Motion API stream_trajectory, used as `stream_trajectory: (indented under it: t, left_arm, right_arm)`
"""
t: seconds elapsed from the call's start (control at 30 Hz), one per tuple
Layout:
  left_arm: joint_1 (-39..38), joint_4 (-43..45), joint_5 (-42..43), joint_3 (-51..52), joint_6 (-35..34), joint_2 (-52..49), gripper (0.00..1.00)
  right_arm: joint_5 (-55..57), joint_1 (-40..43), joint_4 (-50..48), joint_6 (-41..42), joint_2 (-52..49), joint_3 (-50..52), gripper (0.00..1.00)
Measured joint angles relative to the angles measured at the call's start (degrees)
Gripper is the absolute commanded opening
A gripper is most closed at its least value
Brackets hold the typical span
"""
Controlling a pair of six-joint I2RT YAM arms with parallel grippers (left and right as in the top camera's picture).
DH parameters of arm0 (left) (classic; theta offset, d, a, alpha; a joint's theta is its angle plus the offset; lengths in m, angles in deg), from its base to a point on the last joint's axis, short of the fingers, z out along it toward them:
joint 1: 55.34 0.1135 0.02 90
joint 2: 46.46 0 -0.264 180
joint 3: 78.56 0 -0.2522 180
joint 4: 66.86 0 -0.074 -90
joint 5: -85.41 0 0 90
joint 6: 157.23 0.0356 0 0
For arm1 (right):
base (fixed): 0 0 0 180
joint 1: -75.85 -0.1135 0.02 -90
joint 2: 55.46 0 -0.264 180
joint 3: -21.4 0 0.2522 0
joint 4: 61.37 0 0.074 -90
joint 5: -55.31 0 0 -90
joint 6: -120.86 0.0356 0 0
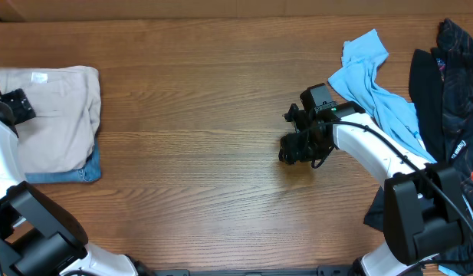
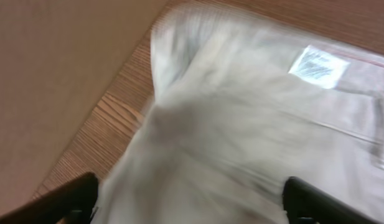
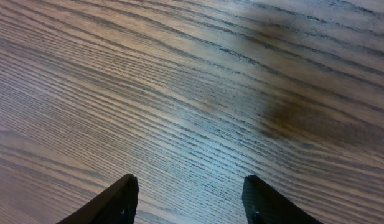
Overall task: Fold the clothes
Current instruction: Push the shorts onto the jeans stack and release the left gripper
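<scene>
Garments counted: five that could be told apart.

- Beige shorts [image 1: 56, 115]: one pair, bearing one white label [image 1: 39, 77].
- Blue denim piece [image 1: 71, 175]: one, only its edge showing under the shorts.
- Light-blue shirt [image 1: 370, 84]: one.
- Plain black garment [image 1: 424, 92]: one.
- Dark patterned garment [image 1: 460, 84]: one. Whether more pieces lay in the heap at the right edge could not be counted.

Equipment: two arms; two pincers, the left pincer [image 2: 192, 202] and the right pincer [image 3: 190, 199], each with two fingers.

Wooden surface [image 1: 205, 92]: one.
</scene>
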Motion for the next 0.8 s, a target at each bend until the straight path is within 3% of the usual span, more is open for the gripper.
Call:
stream_trajectory:
  t: [0.23,0.47,0.53,0.63,0.7,0.8]
  left_arm:
    - [0.0,-4.6,3.1,-7.3,-1.2,0.5,1.0]
    - [-1.6,-10.3,16.9,-12.4,-5.1,4.9,1.0]
    - [-3.8,-11.3,18.9,-12.5,-5.7,5.6,1.0]
    - [-9.2,-14.4,20.9,-12.6,-6.4,5.6,1.0]
    - [-13.3,-17.4,21.7,-12.6,-6.6,5.6,1.0]
    - [-19.2,-22.6,22.8,-12.6,-6.6,5.6,1.0]
  right_arm:
    - [0.0,0.0,-0.6,0.0,0.0,0.0,0.59]
    - [0.0,0.0,-3.8,0.0,0.0,0.0,0.73]
    - [0.0,0.0,-5.9,0.1,0.0,0.0,0.81]
    - [0.0,0.1,-7.6,1.1,0.0,-0.5,0.85]
    - [0.0,0.4,-7.5,2.1,0.0,-1.7,1.0]
    - [0.0,2.0,-7.4,3.4,0.0,-5.6,1.0]
